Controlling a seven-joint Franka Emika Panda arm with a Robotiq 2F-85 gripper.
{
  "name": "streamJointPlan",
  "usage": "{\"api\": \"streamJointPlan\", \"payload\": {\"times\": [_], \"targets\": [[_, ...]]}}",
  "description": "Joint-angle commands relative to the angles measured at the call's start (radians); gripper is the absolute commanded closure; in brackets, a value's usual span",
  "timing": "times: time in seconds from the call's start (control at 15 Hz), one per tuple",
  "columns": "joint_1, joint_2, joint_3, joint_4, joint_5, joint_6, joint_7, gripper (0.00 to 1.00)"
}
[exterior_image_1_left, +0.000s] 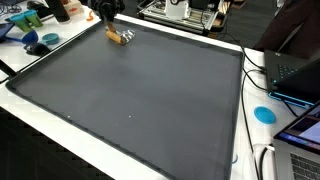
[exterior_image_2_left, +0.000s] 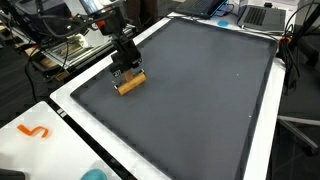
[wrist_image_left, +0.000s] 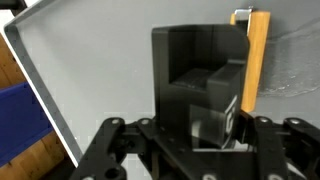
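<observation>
A small wooden piece with crumpled silvery material lies on the large dark grey mat (exterior_image_1_left: 150, 100) near one corner, seen in both exterior views (exterior_image_1_left: 119, 39) (exterior_image_2_left: 131, 83). My gripper (wrist_image_left: 205, 100) hangs low over the mat right beside it, and the wooden piece runs along the right side of my black fingers (wrist_image_left: 190, 75). The fingers look pressed together, shut, with nothing seen between them. In both exterior views the gripper (exterior_image_1_left: 112, 22) (exterior_image_2_left: 126, 68) stands just above the wooden piece. The fingertips themselves are hidden there.
The mat has a raised rim (wrist_image_left: 40, 80) close on the left. Blue objects (exterior_image_1_left: 40, 42) lie past the mat's corner, and a blue disc (exterior_image_1_left: 264, 114), cables (exterior_image_1_left: 262, 160) and a laptop (exterior_image_1_left: 300, 70) lie along its side. An orange piece (exterior_image_2_left: 34, 131) rests on the white table.
</observation>
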Motion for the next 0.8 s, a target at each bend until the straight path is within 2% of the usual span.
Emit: {"api": "streamJointPlan", "payload": {"times": [0.0,0.47,0.73], "targets": [[0.017,0.088,0.001,0.025,0.046,0.034,0.001,0.75],[-0.014,-0.019,-0.006,0.012,0.000,-0.007,0.060,0.75],[-0.047,-0.079,0.005,-0.008,-0.064,-0.019,0.146,0.75]]}}
